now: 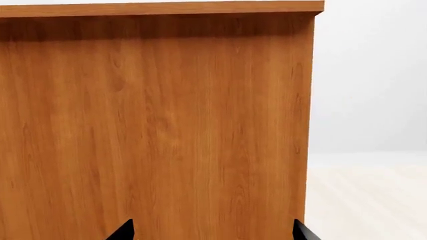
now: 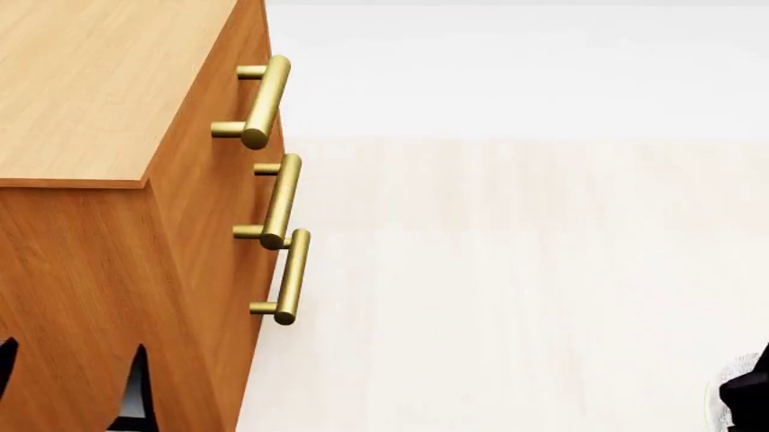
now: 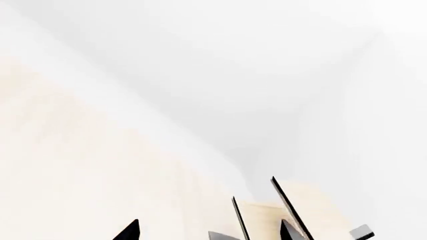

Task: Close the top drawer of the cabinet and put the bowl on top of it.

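Note:
The orange-brown cabinet (image 2: pixel 96 81) fills the left of the head view, with its flat top bare. Its three brass handles show nearly edge-on, and the top drawer (image 2: pixel 259 97) does not visibly jut past the two below. My left gripper (image 2: pixel 72 373) is open, facing the cabinet's plain side panel (image 1: pixel 160 125) with nothing between its fingertips (image 1: pixel 123 231). The right gripper (image 3: pixel 208 231) is open and points at pale floor and wall. A dark shape (image 2: pixel 751 396) at the head view's lower right edge has a pale speckled sliver beside it. I cannot tell whether that is the bowl.
Pale wood floor (image 2: pixel 517 270) stretches to the right of the cabinet, up to a white wall. In the right wrist view a pale wooden rack with black edges (image 3: pixel 293 202) stands beyond the fingertips, and a small grey block (image 3: pixel 361 232) lies near it.

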Robot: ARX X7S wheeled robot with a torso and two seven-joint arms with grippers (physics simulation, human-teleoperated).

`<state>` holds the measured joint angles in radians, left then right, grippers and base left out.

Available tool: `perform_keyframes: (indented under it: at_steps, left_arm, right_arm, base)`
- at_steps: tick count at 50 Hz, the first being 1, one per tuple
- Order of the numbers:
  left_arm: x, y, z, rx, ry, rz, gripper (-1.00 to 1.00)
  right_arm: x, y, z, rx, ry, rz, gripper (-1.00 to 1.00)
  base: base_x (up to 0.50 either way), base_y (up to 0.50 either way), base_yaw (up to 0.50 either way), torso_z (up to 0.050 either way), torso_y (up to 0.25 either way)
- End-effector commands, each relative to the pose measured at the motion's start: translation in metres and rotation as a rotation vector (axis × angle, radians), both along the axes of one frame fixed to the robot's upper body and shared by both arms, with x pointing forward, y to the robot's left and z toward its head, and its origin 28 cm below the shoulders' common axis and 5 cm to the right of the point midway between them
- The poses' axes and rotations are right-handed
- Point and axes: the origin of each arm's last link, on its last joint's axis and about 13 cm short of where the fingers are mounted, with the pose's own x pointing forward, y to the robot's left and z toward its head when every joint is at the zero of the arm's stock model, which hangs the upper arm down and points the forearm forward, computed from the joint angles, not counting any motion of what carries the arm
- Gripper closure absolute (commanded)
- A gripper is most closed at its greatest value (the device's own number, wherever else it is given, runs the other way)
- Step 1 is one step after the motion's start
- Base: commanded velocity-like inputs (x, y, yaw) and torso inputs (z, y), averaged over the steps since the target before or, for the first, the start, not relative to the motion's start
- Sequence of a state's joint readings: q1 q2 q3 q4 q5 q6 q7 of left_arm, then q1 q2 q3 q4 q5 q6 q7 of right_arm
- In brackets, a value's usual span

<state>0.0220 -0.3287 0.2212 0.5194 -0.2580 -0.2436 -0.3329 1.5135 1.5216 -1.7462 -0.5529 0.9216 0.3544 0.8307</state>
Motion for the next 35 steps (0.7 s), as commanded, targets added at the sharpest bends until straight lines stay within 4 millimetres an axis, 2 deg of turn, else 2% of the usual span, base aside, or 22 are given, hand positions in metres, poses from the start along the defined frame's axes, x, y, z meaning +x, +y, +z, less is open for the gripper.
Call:
perform_keyframes:
  at_steps: [1, 12, 21, 35]
  left_arm:
    - [0.000, -0.002, -0.002, 0.002, 0.006, -0.006, -1.00]
    - [0.000, -0.005, -0.003, 0.004, 0.010, -0.013, -1.00]
    - [-0.001, -0.004, -0.004, 0.003, 0.010, -0.013, -1.00]
    - [0.001, -0.004, -0.006, 0.003, 0.012, -0.014, -1.00]
  right_arm:
    - [-0.017, -0.012, -0.026, 0.016, 0.060, -0.049, -1.00]
    - [-0.026, -0.016, -0.045, 0.030, 0.101, -0.062, -1.00]
    - [-0.032, -0.015, -0.053, 0.034, 0.125, -0.045, -1.00]
    - [-0.037, -0.008, -0.055, 0.032, 0.146, -0.004, -1.00]
  base:
    - [0.00, 0.00, 0.00, 0.000, 0.000]
    - [0.00, 0.00, 0.00, 0.000, 0.000]
    - [0.00, 0.00, 0.00, 0.000, 0.000]
    - [0.00, 0.00, 0.00, 0.000, 0.000]
